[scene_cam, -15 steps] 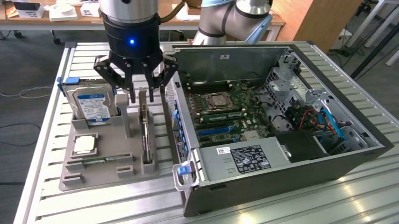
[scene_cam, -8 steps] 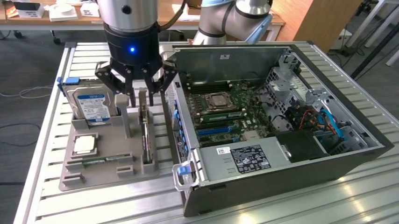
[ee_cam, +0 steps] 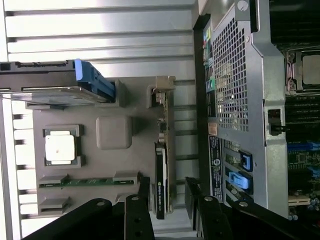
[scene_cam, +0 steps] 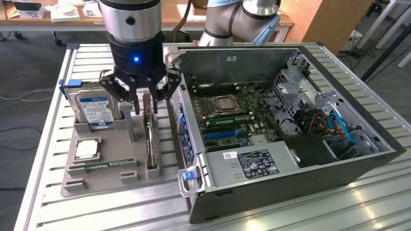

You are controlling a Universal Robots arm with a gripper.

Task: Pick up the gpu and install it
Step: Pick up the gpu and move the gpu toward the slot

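The tabletop (scene_cam: 51,144) carries the open computer case (scene_cam: 289,192) and, beside it, a grey tray (scene_cam: 103,180); the gpu (scene_cam: 151,139) stands on edge in the tray's case-side slot; the hand (scene_cam: 146,103) hangs open astride it; closing off-centre could tilt the gpu and jam it in the slot.

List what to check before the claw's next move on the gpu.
1. Claw open: ok, jaws stand apart.
2. Claw lined up over the gpu: ok, in the wrist view the card's edge runs into the gap between the fingers.
3. Gpu standing on edge in the gray holder: ok.
4. Claw touching the gpu: cannot tell.
5. Case side open, motherboard exposed: ok.
6. Blue slots on the motherboard free: ok, they look unoccupied.
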